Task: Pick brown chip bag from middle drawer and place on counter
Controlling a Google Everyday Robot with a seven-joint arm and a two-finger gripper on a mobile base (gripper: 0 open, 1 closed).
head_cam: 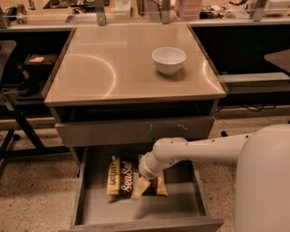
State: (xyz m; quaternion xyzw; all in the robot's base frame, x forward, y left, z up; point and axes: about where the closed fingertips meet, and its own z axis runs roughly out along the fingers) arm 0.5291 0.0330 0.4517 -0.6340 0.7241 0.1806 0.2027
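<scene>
The brown chip bag [121, 177] lies flat on the floor of the open middle drawer [149, 210], toward its back, with "Sea Salt" lettering showing. My gripper [139, 187] reaches down into the drawer from the right and sits over the bag's right half, hiding part of it. The white arm [204, 147] crosses above the drawer's right side. The beige counter [104, 68] is the cabinet top directly above the drawer.
A white bowl [168, 60] stands on the counter's back right. A shut grey drawer front [136, 130] with scratch marks sits just above the open drawer. A long cluttered workbench [136, 9] runs behind. A dark table [9, 86] is at the left.
</scene>
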